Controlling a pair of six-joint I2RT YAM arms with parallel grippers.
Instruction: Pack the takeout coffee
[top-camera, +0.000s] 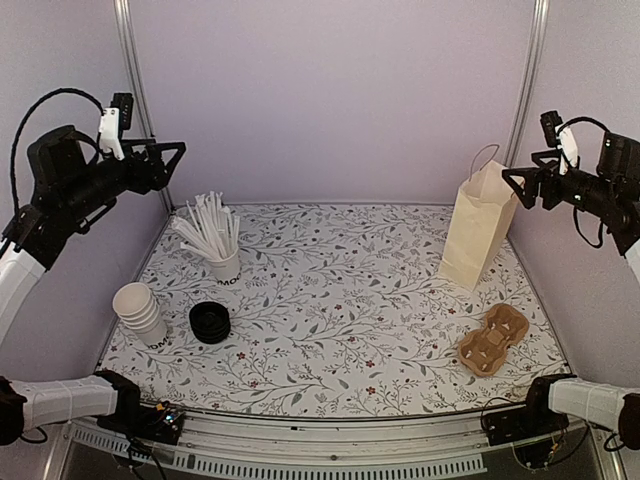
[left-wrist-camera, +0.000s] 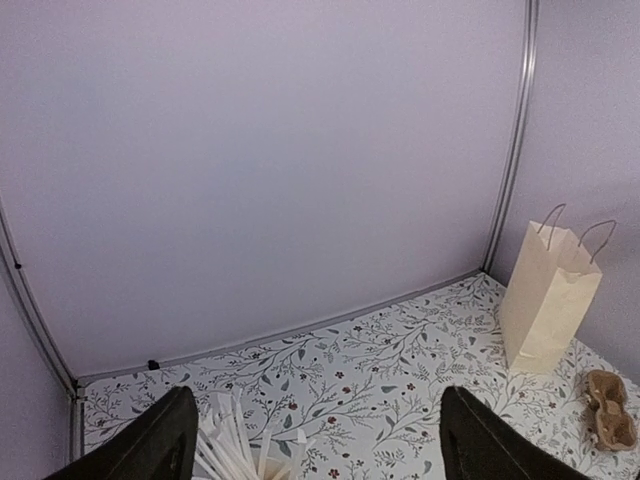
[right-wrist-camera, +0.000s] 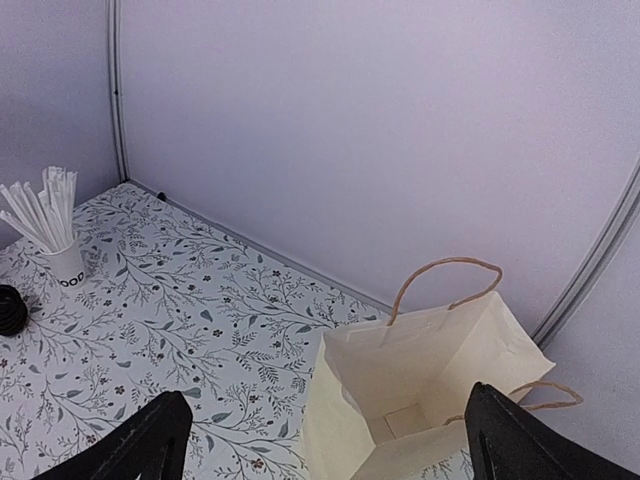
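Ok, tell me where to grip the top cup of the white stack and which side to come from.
Pinch the top cup by its rim, one finger inside, coming from above: the stack stands mouth-up and nested, so probably only that rim is free. The left pincer is nearer.

The whole floral table (top-camera: 340, 300) is taken in from above and behind the arm bases by the top view, angled down toward the back wall (top-camera: 330, 100), from far off. The left wrist view is shot from high at the left, faced across to the right side. The right wrist view is shot from high at the right, close above the open paper bag (right-wrist-camera: 420, 400), faced left. The paper bag (top-camera: 477, 228) (left-wrist-camera: 548, 295) and cup of sticks (top-camera: 222, 250) (left-wrist-camera: 235, 450) (right-wrist-camera: 62, 262) are shared by all three views. The cardboard carrier (top-camera: 493, 340) (left-wrist-camera: 612, 405) is shared by top and left wrist only.
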